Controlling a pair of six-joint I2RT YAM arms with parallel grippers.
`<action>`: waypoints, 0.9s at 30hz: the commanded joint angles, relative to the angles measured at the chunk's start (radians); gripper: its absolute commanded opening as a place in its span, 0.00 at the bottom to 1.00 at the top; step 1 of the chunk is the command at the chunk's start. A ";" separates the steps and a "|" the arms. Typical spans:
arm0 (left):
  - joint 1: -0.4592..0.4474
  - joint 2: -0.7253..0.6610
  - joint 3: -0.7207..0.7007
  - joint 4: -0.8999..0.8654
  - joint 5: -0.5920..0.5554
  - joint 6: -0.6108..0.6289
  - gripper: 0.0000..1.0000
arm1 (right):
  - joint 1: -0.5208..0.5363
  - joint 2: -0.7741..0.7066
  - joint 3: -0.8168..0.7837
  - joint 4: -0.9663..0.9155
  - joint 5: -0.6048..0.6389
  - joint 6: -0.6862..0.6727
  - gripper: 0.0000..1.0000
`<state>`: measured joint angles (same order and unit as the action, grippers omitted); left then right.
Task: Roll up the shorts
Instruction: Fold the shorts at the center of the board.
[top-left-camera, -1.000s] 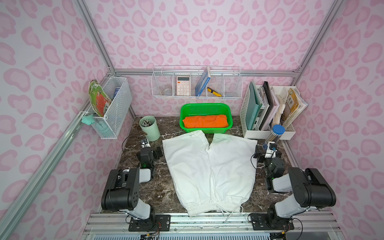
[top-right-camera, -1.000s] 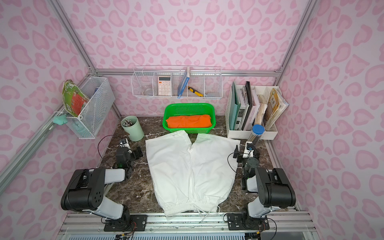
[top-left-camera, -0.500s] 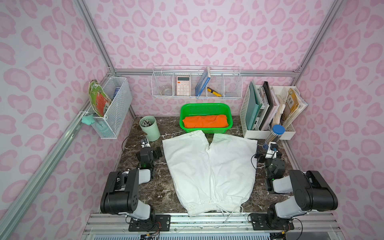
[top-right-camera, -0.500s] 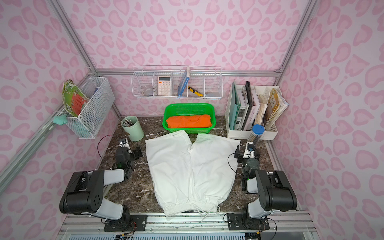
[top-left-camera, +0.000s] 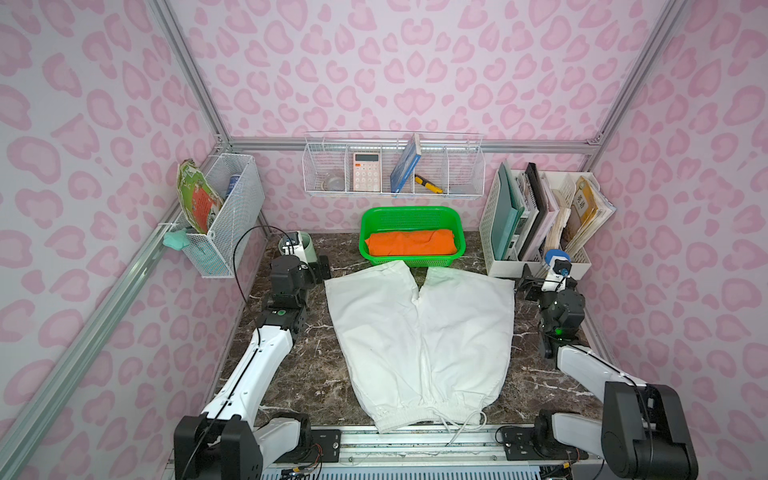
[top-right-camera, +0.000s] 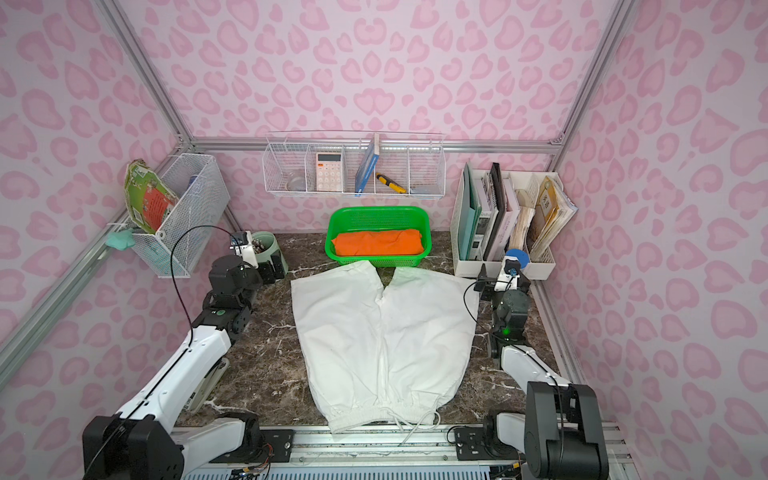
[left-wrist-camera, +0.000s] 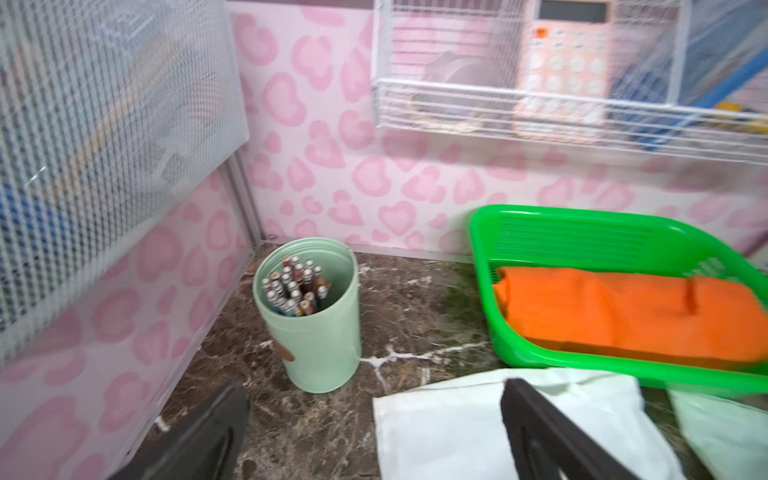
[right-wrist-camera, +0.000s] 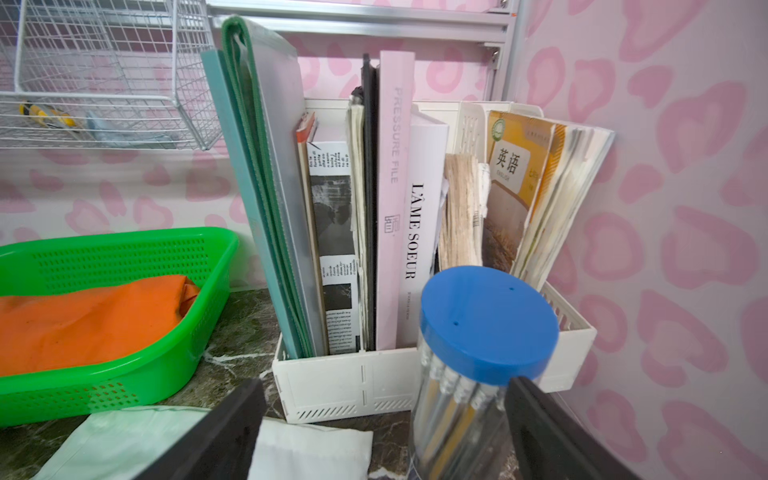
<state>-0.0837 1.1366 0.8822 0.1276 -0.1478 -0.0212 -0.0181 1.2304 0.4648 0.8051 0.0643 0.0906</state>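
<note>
The white shorts (top-left-camera: 419, 340) (top-right-camera: 382, 340) lie flat on the marble table. The legs point toward the back wall. The waistband and drawstring (top-left-camera: 465, 424) lie at the front edge. My left gripper (top-left-camera: 321, 266) (top-right-camera: 272, 268) hangs open high near the far left corner of the hem. In the left wrist view that corner (left-wrist-camera: 449, 424) shows between its open fingers (left-wrist-camera: 374, 436), but well below them. My right gripper (top-left-camera: 528, 286) (top-right-camera: 484, 284) is open at the far right hem corner (right-wrist-camera: 307, 453). Nothing is held in it (right-wrist-camera: 382, 436).
A green basket (top-left-camera: 370, 216) holding an orange cloth (top-left-camera: 411, 243) touches the leg ends. A mint pencil cup (left-wrist-camera: 316, 332) stands by the left gripper. A blue-lidded clear jar (right-wrist-camera: 486, 324) and a white file holder (right-wrist-camera: 353, 382) stand close to the right gripper. Wire baskets hang on the walls.
The left arm has lifted its gripper higher near the far left hem corner. The right arm has stretched slightly toward the back. The shorts have not moved.
</note>
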 joint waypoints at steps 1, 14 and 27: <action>-0.045 -0.028 0.070 -0.155 0.113 0.045 0.99 | 0.001 -0.002 0.076 -0.240 -0.085 0.025 0.92; -0.372 0.131 0.302 -0.419 0.206 0.089 0.99 | 0.001 0.173 0.384 -0.805 -0.129 0.060 0.89; -0.724 0.485 0.427 -0.406 0.322 -0.013 0.99 | 0.097 0.433 0.551 -1.030 0.032 0.138 0.85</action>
<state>-0.7670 1.5726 1.2835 -0.2600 0.1303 -0.0006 0.0643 1.6245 0.9871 -0.1558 0.0223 0.1947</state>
